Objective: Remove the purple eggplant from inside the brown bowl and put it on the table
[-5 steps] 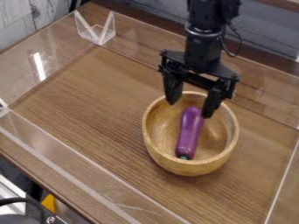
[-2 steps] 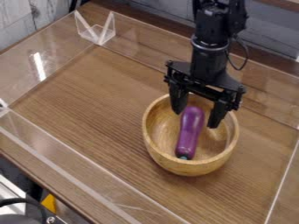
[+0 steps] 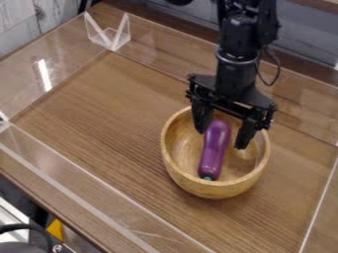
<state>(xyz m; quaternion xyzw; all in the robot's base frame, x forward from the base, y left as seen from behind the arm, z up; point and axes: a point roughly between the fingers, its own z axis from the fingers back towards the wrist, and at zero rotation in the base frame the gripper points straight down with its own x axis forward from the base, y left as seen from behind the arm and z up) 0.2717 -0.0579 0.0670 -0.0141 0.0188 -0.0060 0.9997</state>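
The brown wood-grain table [image 3: 93, 128] carries the round brown bowl [image 3: 177, 168]. Over the bowl's far part hangs the black gripper [image 3: 211, 124], fingers spread wide. The glossy purple eggplant [image 3: 212, 150] lies inside the bowl (its stem tip points toward the near rim).

1. One clear plastic piece [image 3: 109, 33], angular in shape, is standing near the far edge of the surface.
2. Some black cables [image 3: 24, 233] are lying in the near left corner, beside the surface.
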